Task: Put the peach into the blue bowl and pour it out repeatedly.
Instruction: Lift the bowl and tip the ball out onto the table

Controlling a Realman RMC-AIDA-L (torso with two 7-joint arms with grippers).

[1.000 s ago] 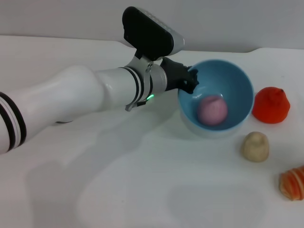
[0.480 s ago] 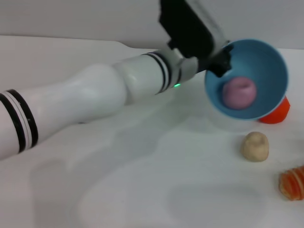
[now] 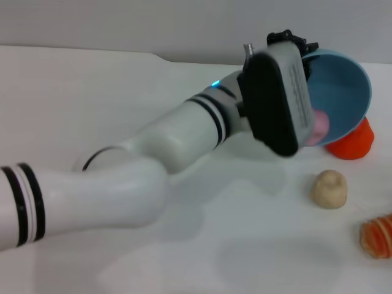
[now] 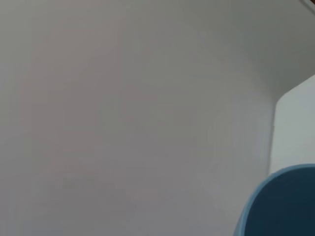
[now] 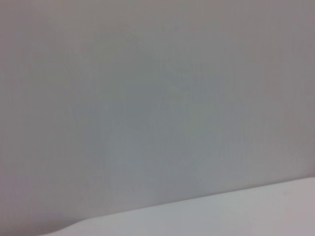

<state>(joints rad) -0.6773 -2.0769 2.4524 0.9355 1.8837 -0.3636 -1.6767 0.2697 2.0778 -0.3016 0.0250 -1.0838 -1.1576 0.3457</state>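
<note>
On the tabletop (image 3: 122, 257) nearest lay an orange-and-white striped piece. Above it, the left tool (image 3: 293, 44) clamped the blue bowl (image 3: 343, 92) by its rim, tipped steeply, the peach (image 3: 318, 127) inside near the lip. Both looked light, smooth and slippery; the rim seemed the best hold.

Light-blue bowl (image 3: 343, 92); pink peach (image 3: 320, 125); orange-red fruit (image 3: 352, 142); beige lump (image 3: 329, 188); orange-and-white striped piece (image 3: 376, 237); white table (image 3: 92, 110); white arm (image 3: 153, 159) with black bands.
</note>
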